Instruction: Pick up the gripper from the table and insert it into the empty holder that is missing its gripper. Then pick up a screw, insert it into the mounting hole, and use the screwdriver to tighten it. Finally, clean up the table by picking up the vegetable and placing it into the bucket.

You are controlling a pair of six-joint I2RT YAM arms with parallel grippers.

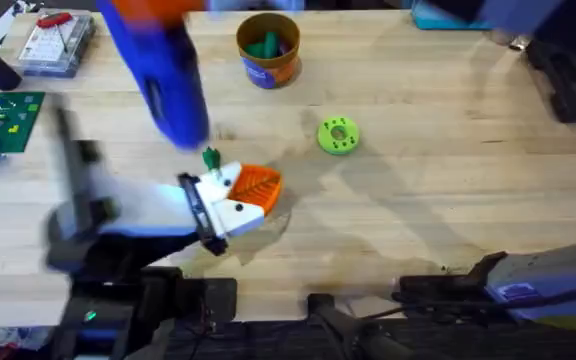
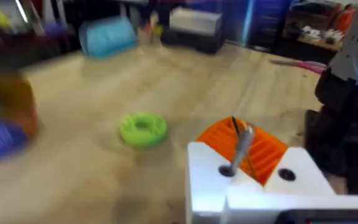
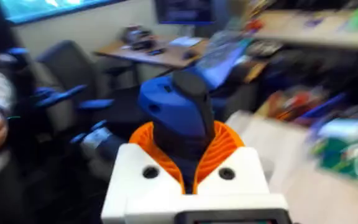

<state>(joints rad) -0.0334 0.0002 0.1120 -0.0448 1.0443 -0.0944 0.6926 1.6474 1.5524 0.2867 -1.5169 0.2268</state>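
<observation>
The surface [image 1: 448, 190] is pale wood with plank grain. The left gripper [image 1: 251, 193] is white with orange ribbed pads. Beside the base of its jaws is a dark green vegetable [image 1: 210, 157], and beyond them a lime-green disc [image 1: 338, 135]. The bucket [image 1: 268, 50] farther off is orange-brown with a blue band. The right gripper [image 3: 191, 162], white and orange, clasps the blue screwdriver [image 3: 179, 109].

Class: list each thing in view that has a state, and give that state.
Bucket: upright, green things inside.
Green disc: lying flat on table.
Screwdriver: held up, gripped by right end effector.
Screw: standing in mounting hole of left end effector.
</observation>
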